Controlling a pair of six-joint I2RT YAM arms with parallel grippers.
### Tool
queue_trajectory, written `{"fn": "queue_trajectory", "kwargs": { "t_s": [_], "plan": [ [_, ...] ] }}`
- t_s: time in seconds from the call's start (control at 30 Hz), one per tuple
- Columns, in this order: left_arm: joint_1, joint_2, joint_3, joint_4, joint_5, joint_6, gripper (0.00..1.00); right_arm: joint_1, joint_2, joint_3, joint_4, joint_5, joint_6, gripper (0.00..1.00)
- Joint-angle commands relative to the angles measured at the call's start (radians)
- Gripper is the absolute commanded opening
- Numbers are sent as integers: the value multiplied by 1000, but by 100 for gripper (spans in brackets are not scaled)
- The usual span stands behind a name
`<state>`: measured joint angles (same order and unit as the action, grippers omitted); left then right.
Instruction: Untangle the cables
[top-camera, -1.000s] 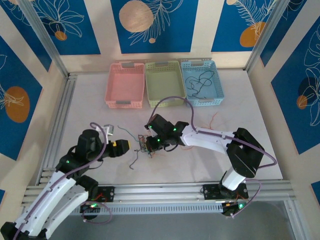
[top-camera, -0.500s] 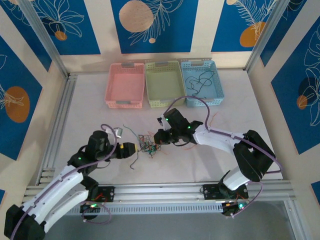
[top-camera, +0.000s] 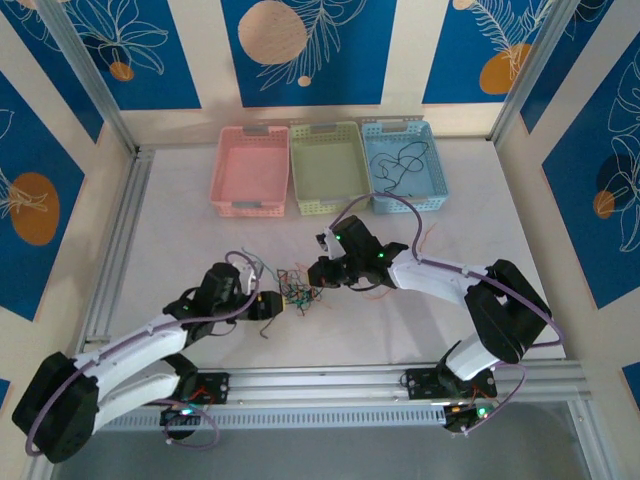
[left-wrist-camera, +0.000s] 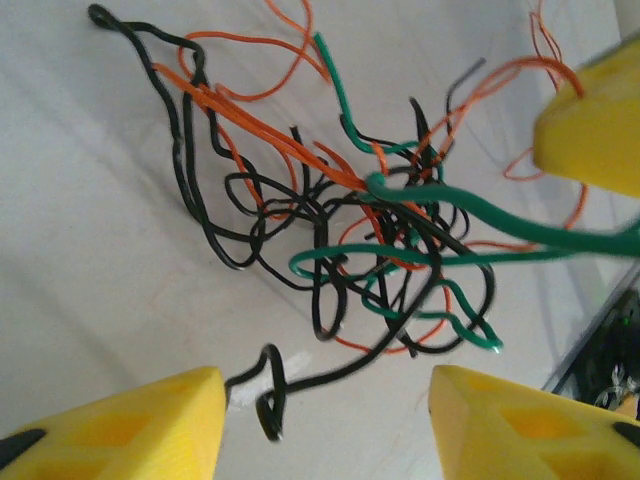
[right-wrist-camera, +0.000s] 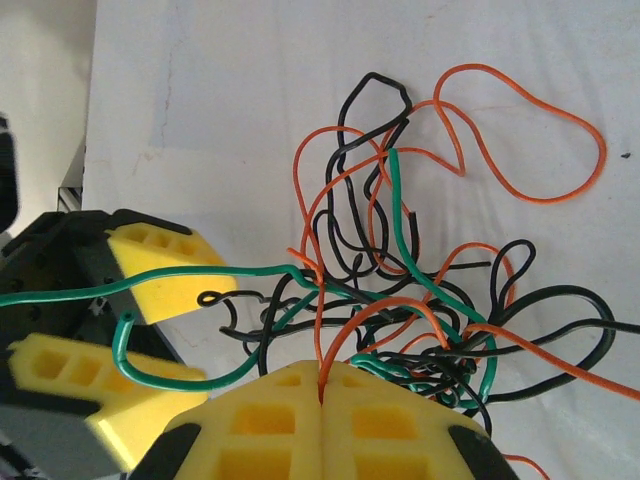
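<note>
The cables lie in one knot near the middle of the counter, a little toward 6 o'clock. One more black cable lies apart in the blue basket at 1 o'clock.

The left tool sits at the knot's 8 o'clock side. Its fingers stand about half apart and pinch nothing that I can make out. A loose black cable end lies on the counter between them. The right tool is at the knot's 2 o'clock side, clamped flat on an orange cable that rises straight out of the seam between its pads.

These strands look very light, thin and springy, since they hold their loops instead of lying flat. I would expect a pull on one strand to drag the whole clump, so one end needs anchoring while the other is drawn out. The smooth sheath may slide through the foam pads unless the grip is square across the strand.

The best holds seem to be free ends and outer loops, not the dense crossing at the centre. The black end between the left fingers is one candidate. The green cable, arching clear toward 3 o'clock in the left wrist view, is another. A hard tug would likely tighten the knot.
</note>
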<state>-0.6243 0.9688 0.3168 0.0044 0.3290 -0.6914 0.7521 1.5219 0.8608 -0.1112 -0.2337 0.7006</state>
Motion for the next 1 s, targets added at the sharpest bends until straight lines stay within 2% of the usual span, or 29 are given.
{"fn": "queue_trajectory", "kwargs": {
  "t_s": [0.0,0.2,0.37,0.5,0.6,0.7,0.8,0.87,0.97],
  "plan": [
    [-10,30,4,86,-47,-17,49,-3,1,-16,19,-27,8,0],
    [-12,39,2,82,-93,-31,33,-3,0,-20,22,-27,8,0],
    [-11,17,13,39,-95,-24,0,-4,-5,-26,21,-24,8,0],
    [-9,-67,73,-117,-146,22,0,-18,-42,-54,31,0,27,0],
    [-9,-158,153,-277,-225,63,0,-63,-100,-103,51,12,55,0],
    [-7,-239,244,-438,-294,98,0,-139,-201,-150,1,80,71,0],
    [-5,-310,357,-593,-362,139,0,-260,-320,-179,-110,165,61,0],
    [-5,-351,442,-698,-421,164,0,-385,-390,-191,-208,217,56,0],
    [-5,-388,557,-824,-506,196,0,-640,-456,-243,-269,146,59,0]
  ]
}}
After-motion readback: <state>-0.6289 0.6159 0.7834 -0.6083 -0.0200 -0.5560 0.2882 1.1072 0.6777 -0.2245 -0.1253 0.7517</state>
